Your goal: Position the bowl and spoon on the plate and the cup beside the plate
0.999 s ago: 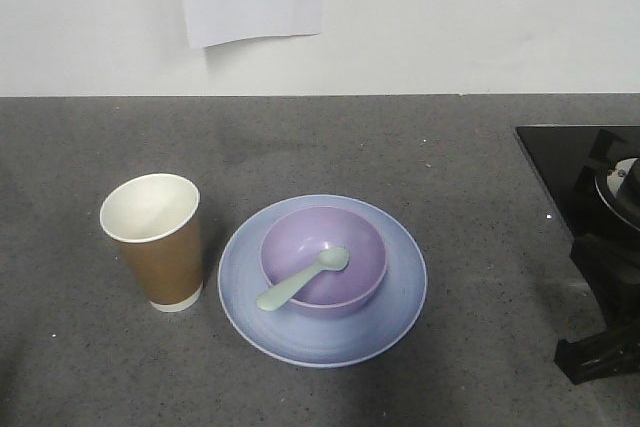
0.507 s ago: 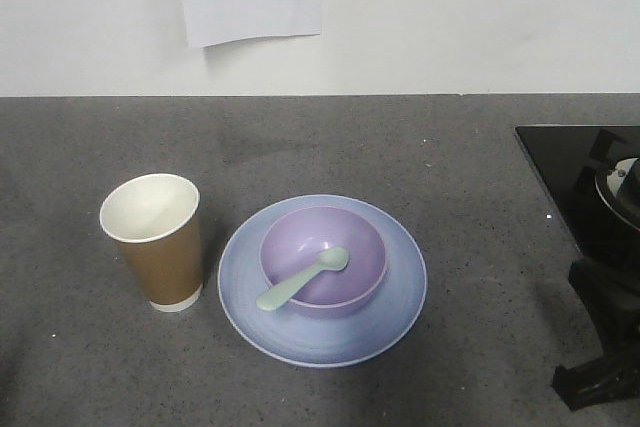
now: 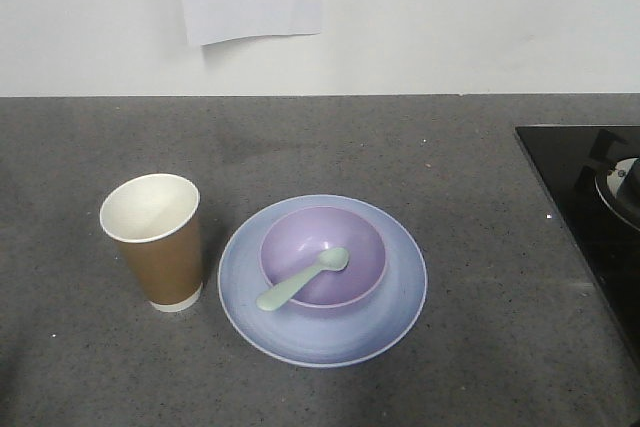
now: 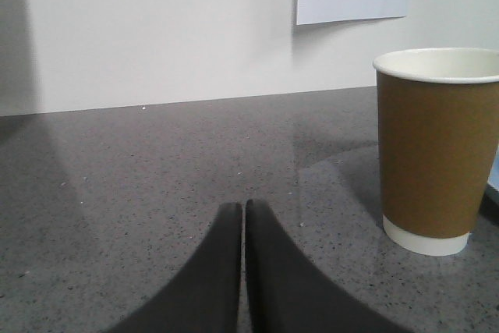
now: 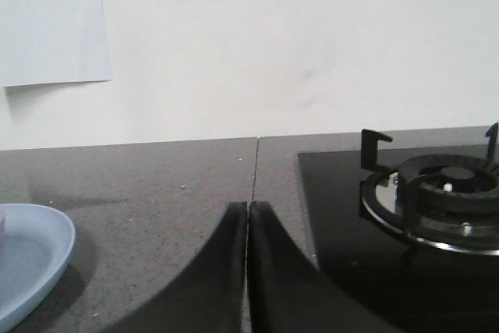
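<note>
Bowl (image 3: pixel 324 259) sits centred on plate (image 3: pixel 322 280), spoon (image 3: pixel 301 279) resting in it; cup (image 3: pixel 155 240) stands just beside the plate's edge. Left gripper (image 4: pixel 243 216) and right gripper (image 5: pixel 248 216) both closed, empty (layout looks complete). Judgement: keep both arms clear; touch nothing.

Left tool (image 4: pixel 242 216), right tool (image 5: pixel 247 216): smooth black tapered fingers.

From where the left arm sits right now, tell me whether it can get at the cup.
Probably yes. In the left wrist view the cup stands upright just ahead and to the right of the left pincer, with only bare countertop between them. The pincer is shut, so it would have to open first.
</note>
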Motion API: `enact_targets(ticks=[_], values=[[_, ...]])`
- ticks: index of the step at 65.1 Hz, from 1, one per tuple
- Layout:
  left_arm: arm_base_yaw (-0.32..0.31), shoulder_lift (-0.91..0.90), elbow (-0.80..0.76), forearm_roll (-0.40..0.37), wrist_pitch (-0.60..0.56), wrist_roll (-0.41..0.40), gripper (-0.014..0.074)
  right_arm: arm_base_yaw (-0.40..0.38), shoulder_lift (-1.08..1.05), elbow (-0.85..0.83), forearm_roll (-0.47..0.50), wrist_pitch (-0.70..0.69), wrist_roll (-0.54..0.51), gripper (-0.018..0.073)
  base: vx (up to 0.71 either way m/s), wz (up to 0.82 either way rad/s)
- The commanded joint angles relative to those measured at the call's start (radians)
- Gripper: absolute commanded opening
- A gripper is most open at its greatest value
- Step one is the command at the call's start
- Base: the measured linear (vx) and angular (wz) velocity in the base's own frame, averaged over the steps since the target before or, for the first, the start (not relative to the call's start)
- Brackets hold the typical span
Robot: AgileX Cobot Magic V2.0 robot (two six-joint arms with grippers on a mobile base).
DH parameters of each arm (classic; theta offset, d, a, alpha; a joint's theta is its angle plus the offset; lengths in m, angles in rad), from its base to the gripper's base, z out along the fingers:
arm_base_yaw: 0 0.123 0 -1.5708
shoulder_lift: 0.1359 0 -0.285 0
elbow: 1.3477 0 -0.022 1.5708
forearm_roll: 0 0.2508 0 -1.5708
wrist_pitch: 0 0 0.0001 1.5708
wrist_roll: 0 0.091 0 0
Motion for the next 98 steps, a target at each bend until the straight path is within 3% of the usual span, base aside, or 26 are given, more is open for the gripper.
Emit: enact_targets(ticks=[1,8,18,98], values=[[0.000,-0.018,0.029,-0.004,-0.070,-0.010,-0.0006,-0.042,-0.080,0.016,-0.064,0.026,0.015,-0.0002,0.00,0.00],[0.000,-0.018,0.029,-0.004,-0.070,-0.010,-0.0006,-0.054,-0.179,0.016,-0.100,0.136,0.039,-0.0002,0.00,0.00],[0.000,-0.017,0.026,-0.004,-0.067,-0.010,-0.0006,-0.054,-0.173,0.016,-0.133,0.185,0.058,-0.0002,0.00,0.00],[0.000,-0.017,0.026,-0.004,-0.068,-0.010,-0.0006,-0.054,-0.173,0.016,-0.128,0.185,0.058,-0.0002,0.00,0.00]])
